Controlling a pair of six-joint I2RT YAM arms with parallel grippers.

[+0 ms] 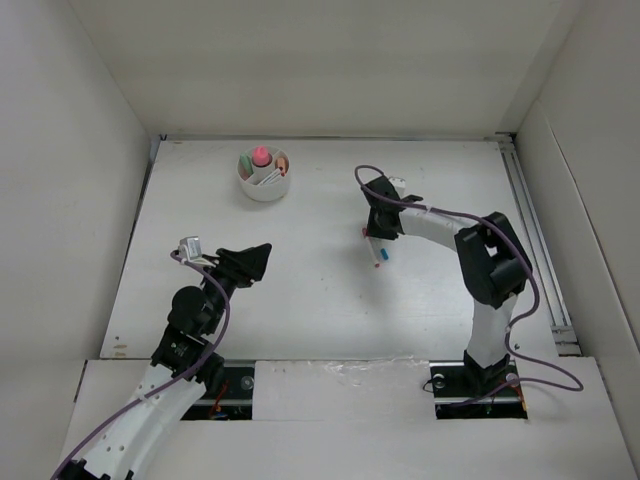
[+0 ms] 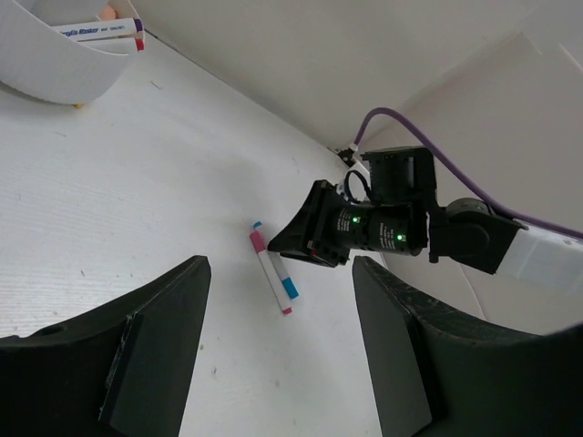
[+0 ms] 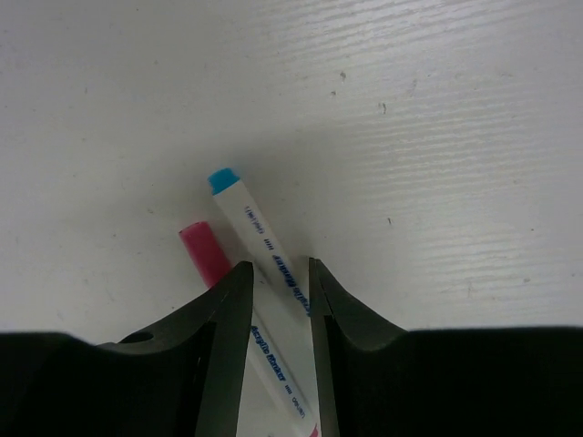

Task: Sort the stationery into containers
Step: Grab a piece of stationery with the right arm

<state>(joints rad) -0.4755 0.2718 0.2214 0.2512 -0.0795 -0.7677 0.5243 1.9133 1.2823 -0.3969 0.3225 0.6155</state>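
Two white markers lie side by side on the table, one blue-tipped (image 3: 260, 238) and one pink-capped (image 3: 205, 253). They also show in the top view (image 1: 378, 252) and the left wrist view (image 2: 271, 270). My right gripper (image 3: 280, 266) hangs just over them with its jaws narrowly apart, each finger covering part of a marker. It shows in the top view (image 1: 375, 230) too. The round white cup (image 1: 264, 188) stands at the back left and holds a pink-capped bottle (image 1: 261, 155) and pens. My left gripper (image 1: 255, 260) is open and empty, well left of the markers.
White walls close in the table on the left, back and right. A metal rail (image 1: 530, 215) runs along the right edge. The cup's wall (image 2: 55, 68) and a marker in it (image 2: 100, 32) show at the top left of the left wrist view.
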